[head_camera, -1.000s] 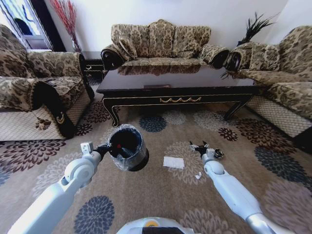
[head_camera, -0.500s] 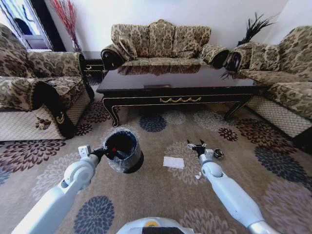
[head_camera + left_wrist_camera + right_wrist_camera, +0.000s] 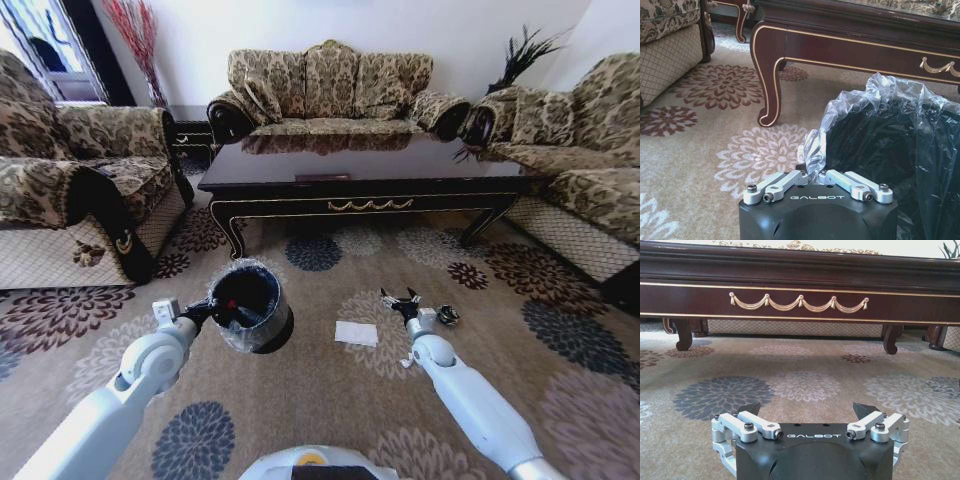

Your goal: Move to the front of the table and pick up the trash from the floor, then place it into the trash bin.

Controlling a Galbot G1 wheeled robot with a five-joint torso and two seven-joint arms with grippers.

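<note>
My left gripper [image 3: 207, 311] is shut on the left rim of the black trash bin [image 3: 250, 312], pinching its clear liner; the left wrist view shows the fingers [image 3: 790, 179] closed against the liner [image 3: 875, 100]. Something red lies inside the bin. On the patterned floor [image 3: 330, 400], a flat white paper square [image 3: 356, 333] lies to the right of the bin. My right gripper [image 3: 399, 298] hangs open and empty just past the paper, low over the carpet, facing the table [image 3: 360, 180]. A small dark wrapper [image 3: 449, 315] lies to its right.
The long dark table's front rail with the gold ornament [image 3: 797, 301] stands ahead, and a curved leg [image 3: 769, 80] is near the bin. Sofas stand to the left [image 3: 70, 190], behind [image 3: 330, 90] and to the right [image 3: 580, 170]. Open carpet lies between me and the table.
My left arm has moved the trash bin a little to the left. My right gripper has drifted slightly left and stays open.
</note>
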